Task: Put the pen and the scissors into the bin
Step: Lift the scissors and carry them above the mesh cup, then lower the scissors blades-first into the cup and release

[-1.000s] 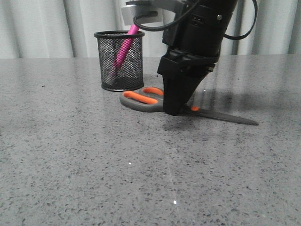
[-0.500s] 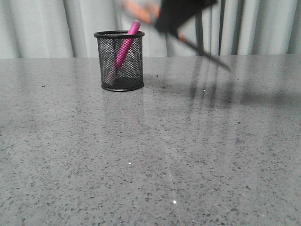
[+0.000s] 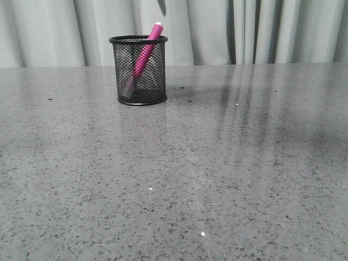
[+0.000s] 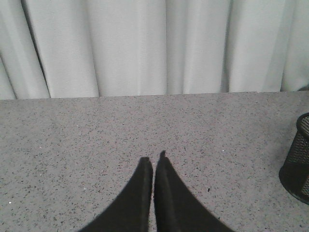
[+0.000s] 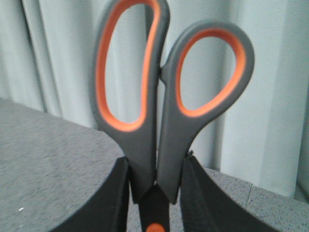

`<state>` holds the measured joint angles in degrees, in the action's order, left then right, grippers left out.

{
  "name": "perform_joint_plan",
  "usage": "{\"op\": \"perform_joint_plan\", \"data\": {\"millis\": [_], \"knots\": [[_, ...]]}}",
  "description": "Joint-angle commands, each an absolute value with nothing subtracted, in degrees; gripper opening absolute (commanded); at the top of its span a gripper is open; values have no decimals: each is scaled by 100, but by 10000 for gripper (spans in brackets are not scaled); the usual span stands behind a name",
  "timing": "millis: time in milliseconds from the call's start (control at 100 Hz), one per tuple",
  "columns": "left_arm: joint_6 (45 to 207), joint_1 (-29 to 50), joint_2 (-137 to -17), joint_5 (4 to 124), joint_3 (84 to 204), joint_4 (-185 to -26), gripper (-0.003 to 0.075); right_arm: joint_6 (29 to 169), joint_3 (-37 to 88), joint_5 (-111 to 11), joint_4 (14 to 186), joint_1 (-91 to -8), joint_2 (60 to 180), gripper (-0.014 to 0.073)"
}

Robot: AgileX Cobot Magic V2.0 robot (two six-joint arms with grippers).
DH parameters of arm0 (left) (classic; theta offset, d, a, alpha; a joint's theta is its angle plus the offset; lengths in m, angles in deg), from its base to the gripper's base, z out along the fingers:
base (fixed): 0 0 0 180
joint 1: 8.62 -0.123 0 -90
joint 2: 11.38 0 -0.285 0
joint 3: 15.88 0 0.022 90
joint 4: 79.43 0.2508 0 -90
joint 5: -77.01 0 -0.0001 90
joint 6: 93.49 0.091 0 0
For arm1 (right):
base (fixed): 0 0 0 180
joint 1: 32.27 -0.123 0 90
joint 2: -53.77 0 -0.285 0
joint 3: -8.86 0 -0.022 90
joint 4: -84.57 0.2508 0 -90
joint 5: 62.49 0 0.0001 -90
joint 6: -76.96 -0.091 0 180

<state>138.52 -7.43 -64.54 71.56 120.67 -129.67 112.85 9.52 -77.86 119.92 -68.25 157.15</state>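
The black mesh bin [image 3: 138, 69] stands on the table at the back left of centre. The pink pen [image 3: 145, 50] leans inside it, its white end above the rim. A dark blade tip of the scissors [image 3: 162, 6] hangs down from the top edge of the front view, just above the bin. In the right wrist view my right gripper [image 5: 157, 160] is shut on the scissors [image 5: 169, 135] just above the orange pivot dot, handles pointing up. My left gripper [image 4: 154, 162] is shut and empty over bare table; the bin's edge [image 4: 297, 159] shows beside it.
Grey speckled tabletop [image 3: 206, 174] runs across the front view. Pale curtains [image 3: 261, 32] hang behind the table's far edge. Both arms are out of the front view.
My right gripper has lifted the scissors off the table, up and to the left, out of the front view. Only the blade tip shows now, above the bin.
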Motion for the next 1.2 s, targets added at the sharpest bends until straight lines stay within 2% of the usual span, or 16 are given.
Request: {"op": "perform_joint_plan", "data": {"millis": [0, 420, 1190], "knots": [[13832, -752, -6419, 7358, 12215, -12994, -19, 11277, 713, -8670, 11927, -6859, 15721, -76], [13832, -752, -6419, 7358, 12215, -12994, -19, 11277, 534, -8904, 11900, -6866, 16356, -76], [13832, -752, -6419, 7358, 12215, -12994, -19, 11277, 828, -8852, 11892, -7047, 16521, -76]]}}
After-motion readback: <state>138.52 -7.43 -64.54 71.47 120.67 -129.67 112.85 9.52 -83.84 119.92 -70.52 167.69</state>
